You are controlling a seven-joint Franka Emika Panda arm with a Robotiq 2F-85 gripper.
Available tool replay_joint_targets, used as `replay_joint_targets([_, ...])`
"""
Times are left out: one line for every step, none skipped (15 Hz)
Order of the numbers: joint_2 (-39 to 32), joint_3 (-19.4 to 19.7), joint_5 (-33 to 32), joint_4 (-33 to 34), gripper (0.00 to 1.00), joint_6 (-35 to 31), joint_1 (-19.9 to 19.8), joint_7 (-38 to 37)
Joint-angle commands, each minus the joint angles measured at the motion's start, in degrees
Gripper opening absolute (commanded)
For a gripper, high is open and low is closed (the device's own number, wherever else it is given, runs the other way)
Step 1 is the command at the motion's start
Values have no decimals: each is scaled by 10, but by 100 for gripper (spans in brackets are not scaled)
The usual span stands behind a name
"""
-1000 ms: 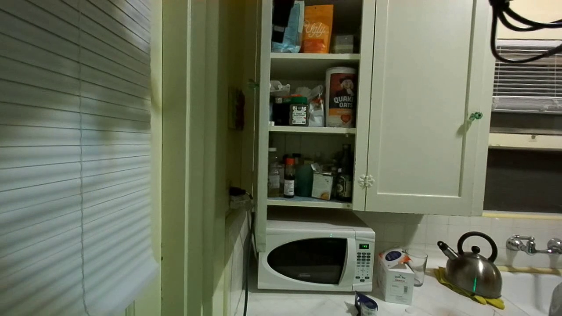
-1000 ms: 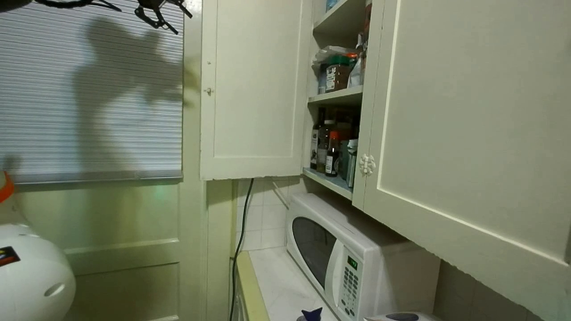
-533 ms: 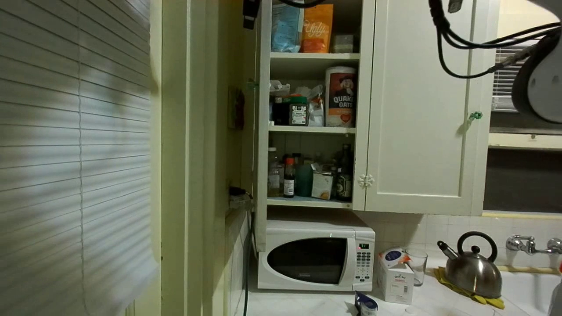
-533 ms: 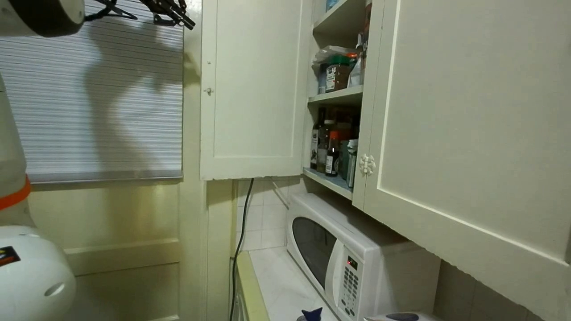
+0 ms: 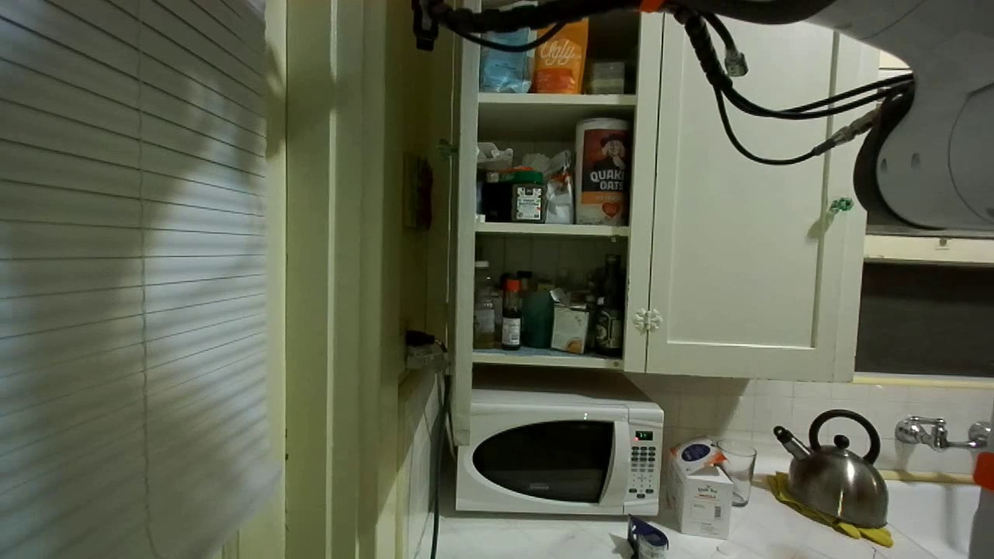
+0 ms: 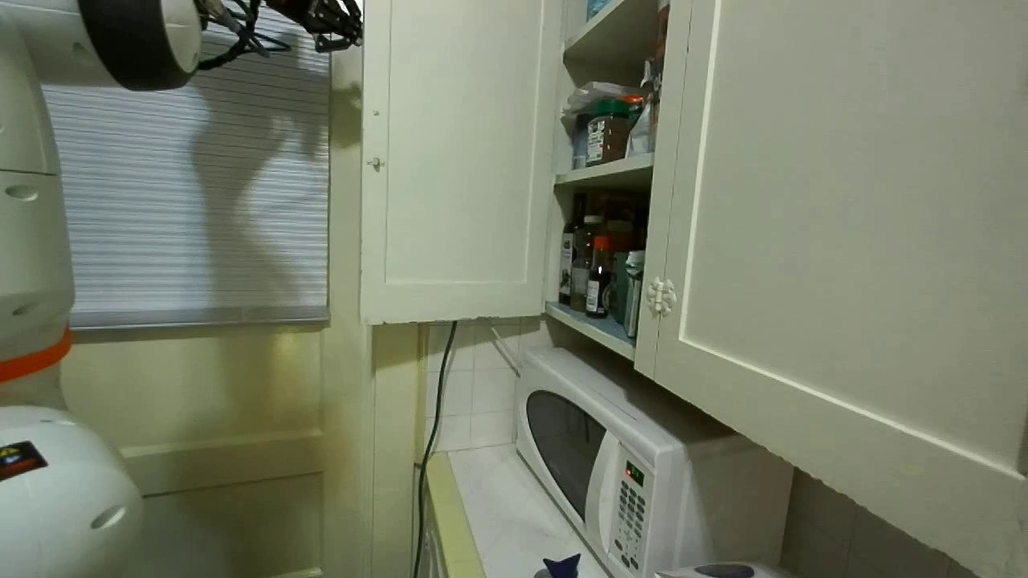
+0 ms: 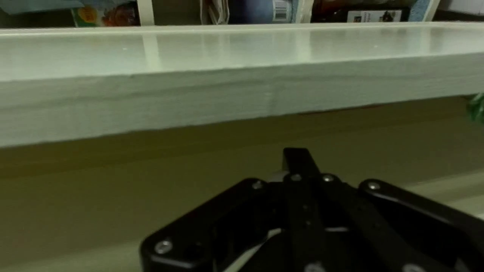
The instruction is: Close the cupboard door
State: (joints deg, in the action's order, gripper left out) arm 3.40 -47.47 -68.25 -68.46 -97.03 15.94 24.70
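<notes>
The cupboard door (image 6: 458,160) stands wide open, its inner panel facing the room. It appears nearly edge-on (image 5: 464,256) beside the shelves in an exterior view, with a small greenish knob (image 5: 446,149) on its outer side. Across the wrist view runs the door's long edge (image 7: 227,98), with the knob (image 7: 477,107) at the right border. My gripper (image 7: 298,151) is shut, its fingers together and nothing between them. It points at the gap between the door's edge and the yellowish wall. In both exterior views the gripper (image 6: 359,28) is high up near the door's free edge; contact cannot be told.
Shelves (image 5: 551,230) hold jars, bottles and packets. To their right is a closed matching door (image 5: 738,194). Below are a microwave (image 5: 543,466), a carton (image 5: 701,501) and a kettle (image 5: 839,485). The wall (image 5: 419,272) lies close behind the open door.
The gripper's fingers have gone from apart to together. In the exterior views the gripper has shifted from before the shelves to past the door's edge, on the wall side, and more arm shows.
</notes>
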Motion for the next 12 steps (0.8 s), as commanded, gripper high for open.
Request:
replay_joint_targets([-10,16,-37,18,0,16,25,8])
replay_joint_targets([-8,20,-37,21,0,25,27,10])
replay_joint_targets([-5,25,-36,22,0,32,29,11])
replay_joint_targets([-3,29,-36,23,0,40,31,11])
replay_joint_targets([0,33,-32,24,0,48,33,12])
replay_joint_targets([3,36,-28,25,0,62,34,14])
replay_joint_targets([5,39,-29,24,0,75,36,15])
replay_joint_targets([7,41,-29,25,0,87,38,15])
replay_joint_targets([9,43,-31,25,0,102,39,17])
replay_joint_targets([11,45,-31,23,0,111,40,16])
replay_joint_targets([16,49,-29,22,0,120,39,17])
replay_joint_targets([20,53,-26,20,0,124,39,16])
